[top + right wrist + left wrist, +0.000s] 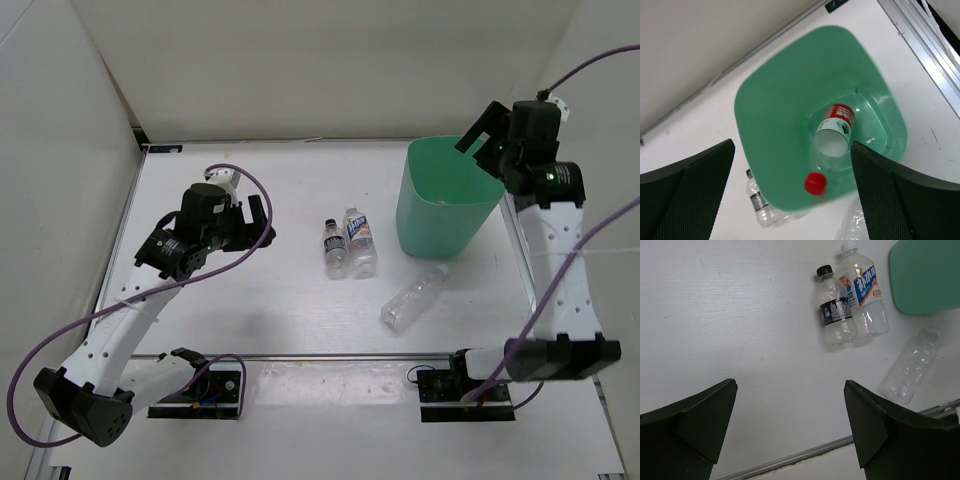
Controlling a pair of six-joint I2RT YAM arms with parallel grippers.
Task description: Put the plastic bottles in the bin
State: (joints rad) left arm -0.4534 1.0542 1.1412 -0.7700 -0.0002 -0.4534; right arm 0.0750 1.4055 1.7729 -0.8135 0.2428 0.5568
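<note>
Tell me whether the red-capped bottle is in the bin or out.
In. The right wrist view shows the red-capped bottle inside the bin, base at the bottom, cap leaning toward the wall.

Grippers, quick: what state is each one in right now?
Left gripper: open, holding nothing.
Right gripper: open, empty, above the bin, with the red-labelled bottle inside.

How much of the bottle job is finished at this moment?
Done: the red-labelled bottle lies inside the bin. In hand: nothing; the right gripper is open above the bin, and the left gripper is open over the table. Remaining: the dark-labelled bottle, the blue-white labelled bottle and the plain bottle lie on the table.
</note>
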